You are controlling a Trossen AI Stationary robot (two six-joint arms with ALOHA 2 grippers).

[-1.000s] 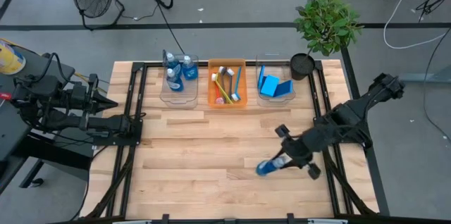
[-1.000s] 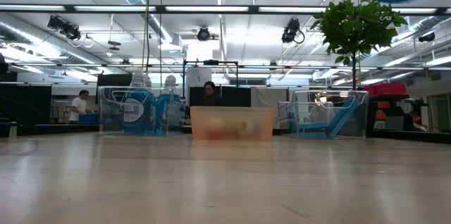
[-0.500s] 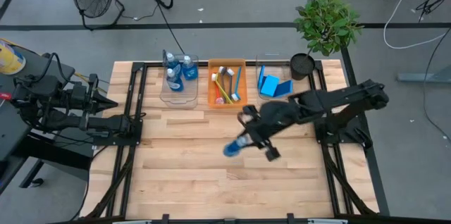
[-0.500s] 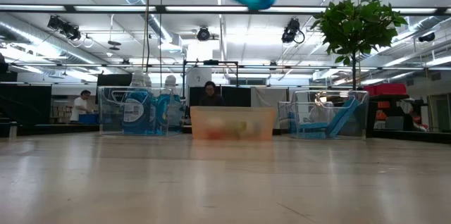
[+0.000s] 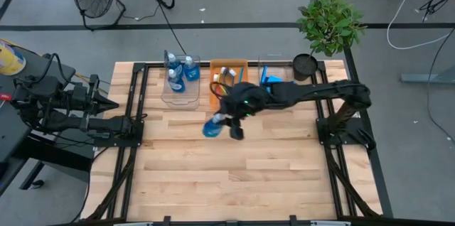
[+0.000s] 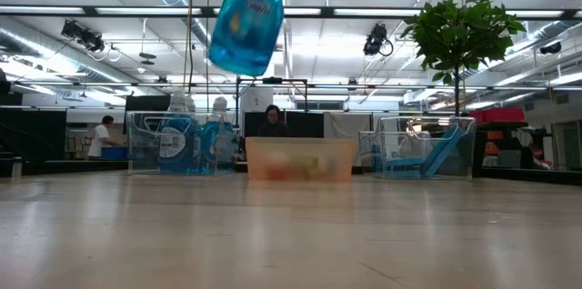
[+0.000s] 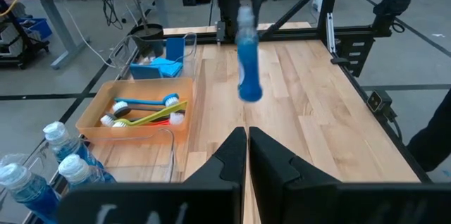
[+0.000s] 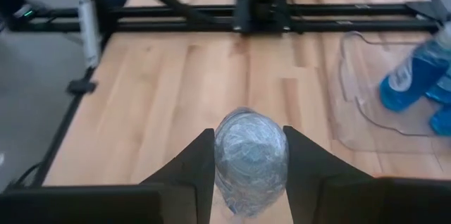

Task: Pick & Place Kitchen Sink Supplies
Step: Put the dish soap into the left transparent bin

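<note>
Three bins are lined along the surface (image 5: 213, 176): clear bin (image 5: 180, 89) with bottles, orange bin (image 5: 217, 98) with brushes (image 7: 144, 111), another with sponges (image 5: 276, 87). One bottle (image 5: 212, 126) is pinched aloft by the right gripper (image 5: 226, 121) near them; the left gripper (image 7: 246, 146) is kept pressed together.

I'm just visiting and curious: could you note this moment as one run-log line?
right gripper: shut on blue bottle, held above table near clear bottle bin | left gripper: shut, waiting at left edge

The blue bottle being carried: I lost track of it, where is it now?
In the high view the blue bottle hangs in the right gripper above the table's middle, just in front of the clear bin of bottles and the orange bin.
</note>
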